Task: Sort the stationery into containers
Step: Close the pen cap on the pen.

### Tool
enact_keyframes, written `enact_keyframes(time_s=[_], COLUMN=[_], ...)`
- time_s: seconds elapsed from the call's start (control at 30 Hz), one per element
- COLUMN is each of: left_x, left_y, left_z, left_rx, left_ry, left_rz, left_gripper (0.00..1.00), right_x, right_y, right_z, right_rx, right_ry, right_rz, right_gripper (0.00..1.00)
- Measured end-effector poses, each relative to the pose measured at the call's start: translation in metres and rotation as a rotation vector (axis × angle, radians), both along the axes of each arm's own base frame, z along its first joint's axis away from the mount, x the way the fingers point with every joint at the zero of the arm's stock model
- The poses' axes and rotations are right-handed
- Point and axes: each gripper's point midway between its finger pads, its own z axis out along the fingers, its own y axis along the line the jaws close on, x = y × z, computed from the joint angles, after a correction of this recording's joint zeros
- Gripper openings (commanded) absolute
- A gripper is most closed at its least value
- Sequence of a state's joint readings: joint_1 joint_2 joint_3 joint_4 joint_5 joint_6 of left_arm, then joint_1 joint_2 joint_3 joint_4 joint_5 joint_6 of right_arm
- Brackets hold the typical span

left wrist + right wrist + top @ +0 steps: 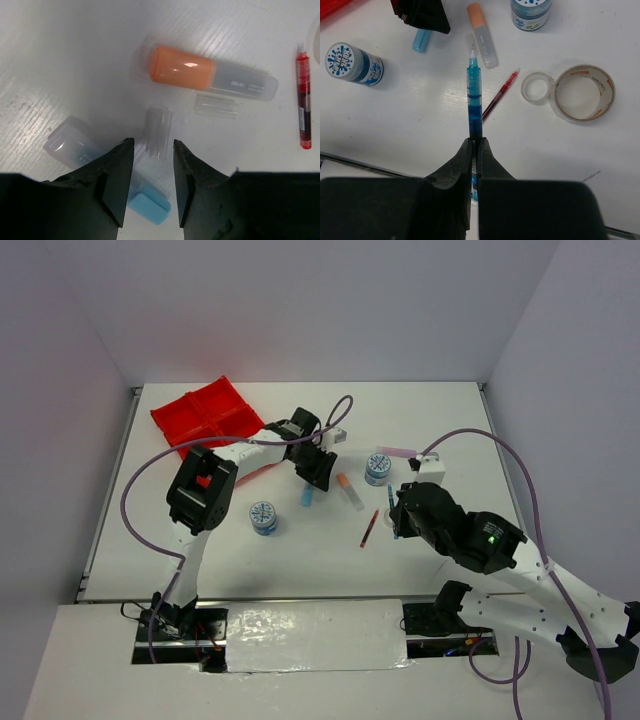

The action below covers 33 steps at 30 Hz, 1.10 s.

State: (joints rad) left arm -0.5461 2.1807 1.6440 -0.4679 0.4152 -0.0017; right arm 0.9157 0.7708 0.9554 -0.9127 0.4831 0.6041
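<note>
My left gripper (153, 145) is open, low over the light-blue stick (146, 204), which lies under and between the jaws; from above the gripper shows at mid table (318, 472). The orange-tipped stick (182, 67) lies just beyond, with the red pen (303, 95) to its right. My right gripper (474, 142) is shut on the blue pen (474, 95), held above the table. Two blue-white tubs (264, 517) (378, 468) stand on the table. The tape ring (583, 92) lies to the right. The red tray (205, 415) sits at the far left. A pink stick (396, 452) lies behind the right tub.
A small clear cap (158, 131) and a second clear piece (218, 106) lie beside the orange-tipped stick. A smaller clear ring (537, 88) touches the tape ring. White walls close the table at the back and sides.
</note>
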Motion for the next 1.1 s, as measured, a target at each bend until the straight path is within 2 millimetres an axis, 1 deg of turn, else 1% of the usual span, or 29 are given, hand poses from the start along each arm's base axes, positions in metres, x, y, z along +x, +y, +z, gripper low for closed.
enact_keyframes(time_s=[0.37, 0.57, 0.77, 0.87, 0.9, 1.1], left_x=[0.004, 0.007, 0.010, 0.011, 0.011, 0.016], left_y=[-0.005, -0.007, -0.013, -0.016, -0.017, -0.015], left_z=[-0.001, -0.002, -0.002, -0.003, -0.003, -0.005], left_rx=[-0.020, -0.004, 0.021, 0.043, 0.053, 0.095], left_ry=[-0.004, -0.021, -0.067, -0.095, -0.105, -0.145], left_rz=[-0.007, -0.001, -0.005, -0.008, -0.011, 0.001], left_gripper=[0.50, 0.49, 0.49, 0.47, 0.45, 0.40], right_x=[-0.001, -0.001, -0.001, -0.001, -0.001, -0.002], right_y=[0.001, 0.001, 0.001, 0.000, 0.000, -0.001], right_z=[-0.007, -0.007, -0.007, -0.006, -0.005, -0.002], right_rx=[-0.015, -0.016, -0.017, -0.014, -0.011, 0.002], right_ry=[0.015, 0.013, 0.012, 0.009, 0.007, -0.003], right_rz=[0.010, 0.012, 0.013, 0.013, 0.013, 0.013], right_gripper=[0.00, 0.00, 0.00, 0.00, 0.00, 0.00])
